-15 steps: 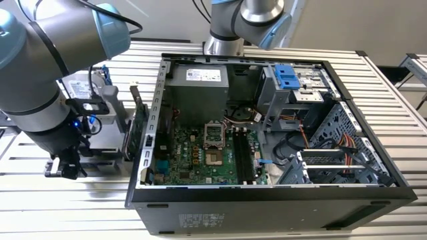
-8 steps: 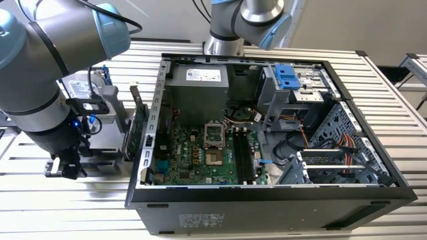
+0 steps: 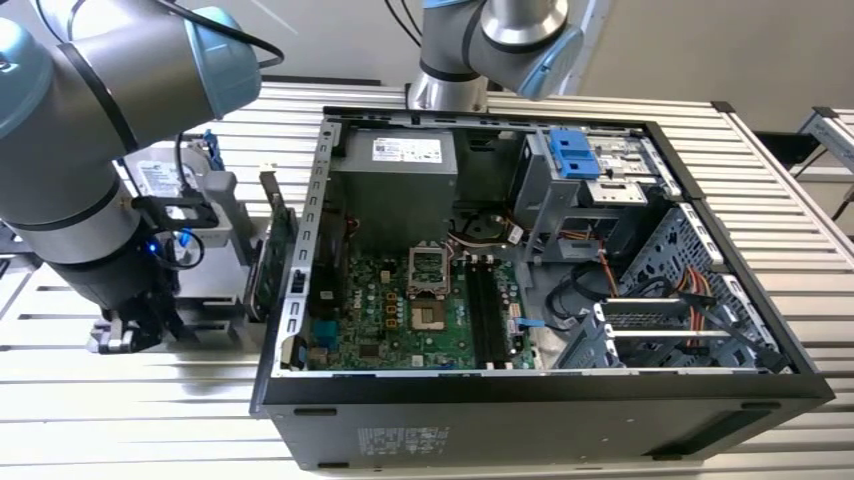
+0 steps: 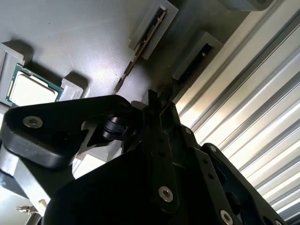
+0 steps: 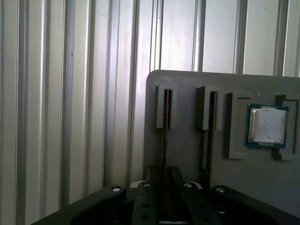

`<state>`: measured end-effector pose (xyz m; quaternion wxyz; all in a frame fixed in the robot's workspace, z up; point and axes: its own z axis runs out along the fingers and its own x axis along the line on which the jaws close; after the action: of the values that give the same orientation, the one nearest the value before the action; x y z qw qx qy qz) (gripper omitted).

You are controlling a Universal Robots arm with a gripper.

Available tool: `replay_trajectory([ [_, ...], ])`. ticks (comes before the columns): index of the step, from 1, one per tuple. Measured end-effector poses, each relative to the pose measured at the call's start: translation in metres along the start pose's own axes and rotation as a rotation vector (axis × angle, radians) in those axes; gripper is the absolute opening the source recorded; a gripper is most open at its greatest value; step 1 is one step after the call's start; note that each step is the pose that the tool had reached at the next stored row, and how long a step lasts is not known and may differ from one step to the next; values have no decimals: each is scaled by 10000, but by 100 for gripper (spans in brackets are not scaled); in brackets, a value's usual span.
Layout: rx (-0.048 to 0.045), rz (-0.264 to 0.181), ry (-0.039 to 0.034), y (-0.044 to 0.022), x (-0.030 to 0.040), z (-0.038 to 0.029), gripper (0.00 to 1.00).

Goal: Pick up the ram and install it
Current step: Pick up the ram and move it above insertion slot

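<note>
Gripper (image 5: 163, 174) at ram (image 5: 165, 119) edge — table (image 5: 70, 117) beside

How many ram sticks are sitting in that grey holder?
2. One ram stick stands in the slot nearest the gripper; the other ram stick in the next slot, beside the processor chip.

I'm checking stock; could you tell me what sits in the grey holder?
A ram stick and a second stick stand edge-on in its slots, near ends covered by the gripper; a processor lies in a recess.
</note>
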<state>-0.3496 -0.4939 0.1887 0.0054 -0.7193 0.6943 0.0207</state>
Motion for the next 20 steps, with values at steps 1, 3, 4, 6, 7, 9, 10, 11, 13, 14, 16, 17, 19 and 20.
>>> replay_trajectory([
  [1, 0, -7, 0, 0, 0, 0, 100],
  [3, 0, -21, 0, 0, 0, 0, 100],
  [4, -1, -28, 0, 0, 0, 0, 100],
  [6, -1, -42, 1, 0, 0, 0, 100],
  [7, -1, -50, 1, 0, 0, 0, 100],
  [9, -2, -63, 3, 0, 0, 0, 0],
  [10, -3, -70, 2, 0, 0, 0, 0],
  [11, -3, -78, 1, 0, 0, 0, 0],
  [13, -3, -92, 2, 0, 0, 0, 0],
  [14, -3, -98, 2, 0, 0, 0, 0],
  [16, -4, -112, 2, 0, 0, 0, 0],
  [17, -4, -120, 3, 0, 0, 0, 0],
  [19, -5, -134, 3, 0, 0, 0, 0],
  [20, -5, -141, 3, 0, 0, 0, 0],
])
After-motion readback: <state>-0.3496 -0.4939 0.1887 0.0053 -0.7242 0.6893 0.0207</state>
